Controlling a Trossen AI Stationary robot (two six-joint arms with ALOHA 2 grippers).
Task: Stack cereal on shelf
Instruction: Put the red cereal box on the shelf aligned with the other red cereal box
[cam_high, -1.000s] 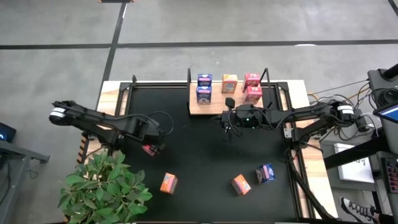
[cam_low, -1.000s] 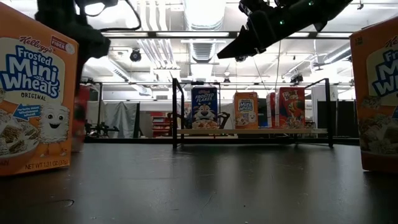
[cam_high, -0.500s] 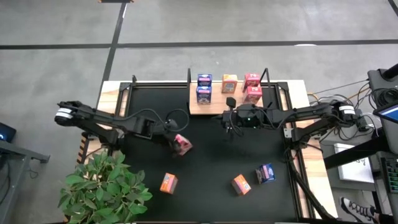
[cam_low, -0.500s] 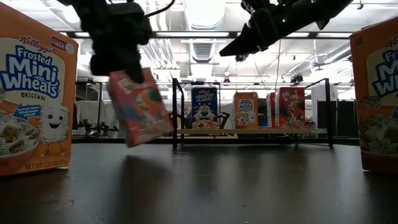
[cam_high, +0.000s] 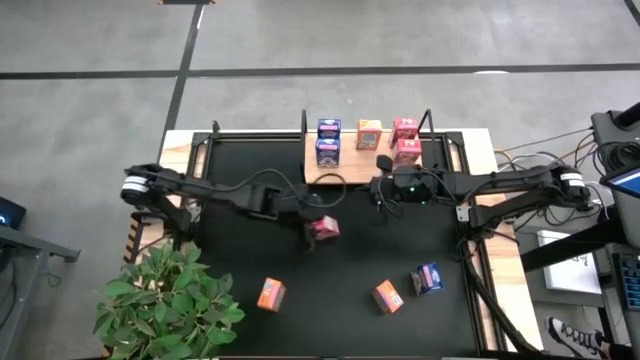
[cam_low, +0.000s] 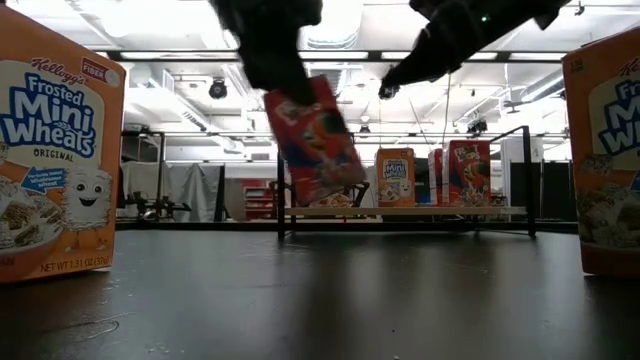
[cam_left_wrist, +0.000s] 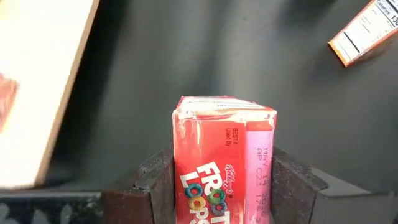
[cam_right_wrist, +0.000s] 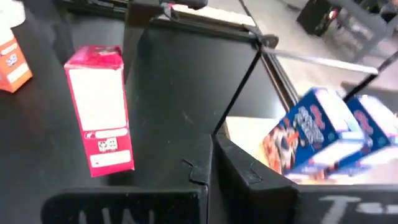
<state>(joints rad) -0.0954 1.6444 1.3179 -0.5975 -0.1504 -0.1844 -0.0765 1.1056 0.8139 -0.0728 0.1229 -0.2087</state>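
the red box (cam_high: 323, 227) you're carrying now sits just left of centre in the high view, a little below the shelf (cam_high: 345, 174). a second ago it was far over at the left of the mat, half a second ago midway, so it has crossed most of the gap. the left gripper (cam_left_wrist: 224, 186) is clamped on it, one finger pressed to each side, and in the low view the box (cam_low: 312, 140) hangs tilted, clear of the mat, in front of the shelf's left post.

that puts you in the carry step, close to placing. on the shelf you already have two blue boxes (cam_high: 328, 141) at the left, one orange (cam_high: 369, 133) in the middle and two red (cam_high: 405, 139) at the right. the red pair looks like where this one belongs.

the right gripper (cam_high: 382, 192) has slid slightly right and hovers at the shelf's lower edge, between your box and the red pair. you cannot tell its fingers' state here. watch for a clash.

two orange boxes (cam_high: 271, 294) and one blue (cam_high: 426, 277) wait at the lower part of the mat.
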